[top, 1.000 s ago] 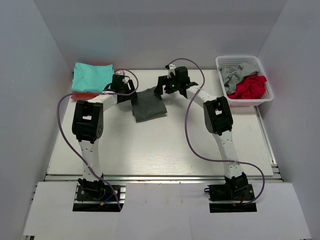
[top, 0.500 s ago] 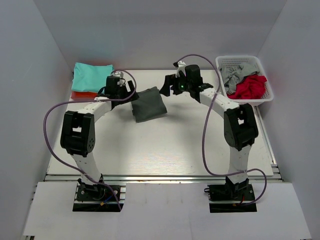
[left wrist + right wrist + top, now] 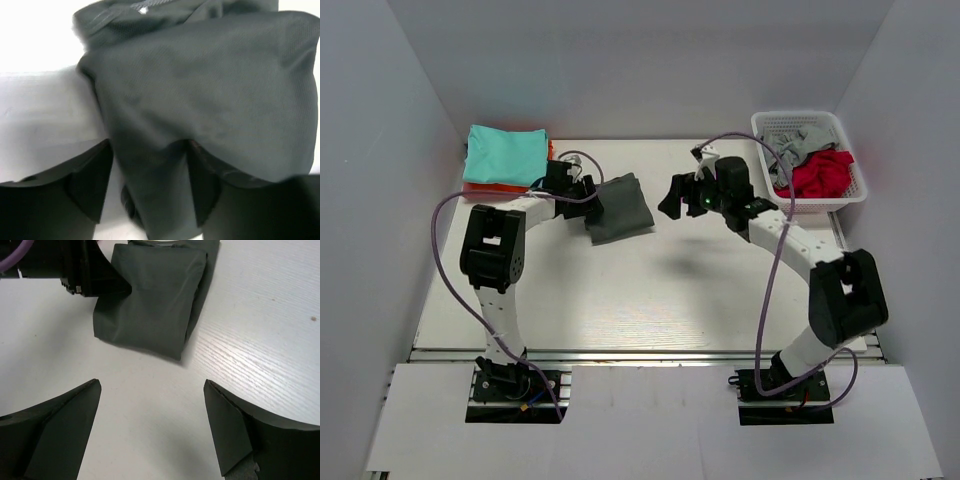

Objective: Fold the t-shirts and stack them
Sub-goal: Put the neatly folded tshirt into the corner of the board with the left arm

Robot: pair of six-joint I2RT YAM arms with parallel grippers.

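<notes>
The dark charcoal t-shirt lies folded into a small rectangle at the back middle of the table. My left gripper is at its left edge. In the left wrist view the fingertips are closing on the dark cloth between them. My right gripper is open and empty, just right of the shirt and apart from it. Its wrist view shows the folded shirt ahead of the wide-open gripper, with the left gripper's black body at the shirt's corner.
A folded teal t-shirt lies on an orange one at the back left corner. A white mesh basket at the back right holds a light grey t-shirt and a red one. The white table is walled on three sides.
My right gripper has drawn back from the dark shirt to the right. The shirt has settled flat. My left gripper stays at its left edge.
</notes>
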